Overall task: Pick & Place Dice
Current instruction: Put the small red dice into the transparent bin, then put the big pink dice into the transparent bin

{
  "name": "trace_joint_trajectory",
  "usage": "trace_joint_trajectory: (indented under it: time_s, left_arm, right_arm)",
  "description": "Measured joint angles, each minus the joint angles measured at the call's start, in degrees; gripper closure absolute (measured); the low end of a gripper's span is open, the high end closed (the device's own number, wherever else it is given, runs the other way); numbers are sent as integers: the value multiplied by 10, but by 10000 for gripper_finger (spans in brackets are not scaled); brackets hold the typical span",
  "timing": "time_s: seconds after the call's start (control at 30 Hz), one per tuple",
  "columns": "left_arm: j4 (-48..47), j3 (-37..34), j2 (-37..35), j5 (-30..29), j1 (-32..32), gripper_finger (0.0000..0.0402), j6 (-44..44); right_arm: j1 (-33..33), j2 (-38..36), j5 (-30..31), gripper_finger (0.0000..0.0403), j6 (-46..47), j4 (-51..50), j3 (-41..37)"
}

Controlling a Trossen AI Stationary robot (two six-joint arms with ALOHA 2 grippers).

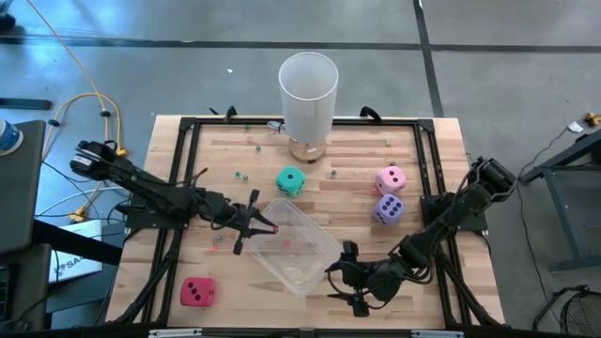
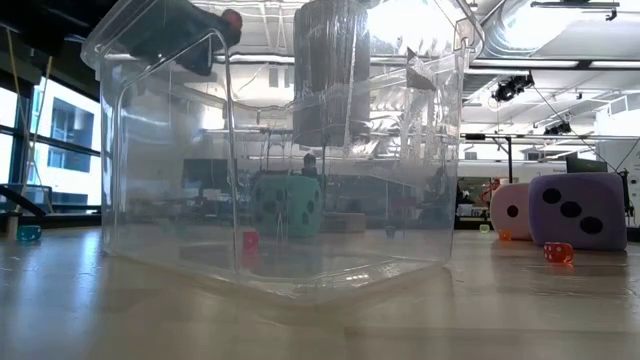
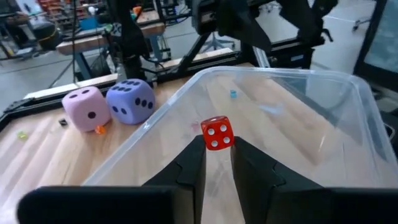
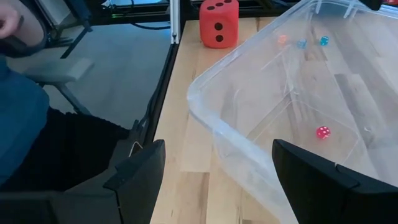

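Observation:
A clear plastic bin [image 1: 299,246] stands mid-table. My left gripper [image 1: 270,227] reaches over its left rim, shut on a small red die [image 3: 217,132] with white pips. My right gripper [image 1: 353,282] stands open at the bin's near right corner [image 4: 205,124]. One small red die [image 4: 323,132] lies on the bin's floor. Foam dice rest on the wood: teal [image 1: 290,181], pink [image 1: 391,178], purple [image 1: 388,209] and red [image 1: 197,292]. My left gripper pinches the small red die's two opposite faces [image 3: 217,144] between its two fingertips. The fingers come nearly level from the table's left. The die sits lifted clear, above the bin's inside, a four-pip face toward the wrist camera. My right gripper: whether its fingers touch the bin's corner, I cannot tell.
A tall white cup [image 1: 308,92] stands at the table's far edge. Tiny coloured dice [image 1: 239,175] lie scattered on the wood. A black frame [image 1: 188,127] rims the tabletop. A person's sleeve [image 4: 18,99] shows beyond the near left edge.

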Motion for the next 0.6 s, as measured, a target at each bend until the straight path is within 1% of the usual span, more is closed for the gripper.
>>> trace_joint_trajectory:
  time_s: [0.1, 0.27, 0.37, 0.43, 0.53, 0.6]
  left_arm:
    - [2, 0, 0, -16, -10, 307, 19]
    - [25, 0, 0, -87, -28, 250, 19]
    - [22, 0, 0, -90, -28, 223, -1]
    - [24, 0, 0, -88, -31, 213, -21]
    - [36, 0, 0, -86, -39, 207, -45]
    - [65, 0, 0, -86, -48, 206, -42]
  right_arm:
    - [-7, 0, 0, 117, 0, 0, 0]
    - [-8, 0, 1, 117, 0, 0, 0]
    - [-7, 0, 0, 117, -1, 0, 0]
    - [-8, 0, 0, 117, -12, 0, 0]
    - [-8, 0, 1, 117, -29, 4, 0]
    - [-12, 0, 0, 117, -37, 8, 0]
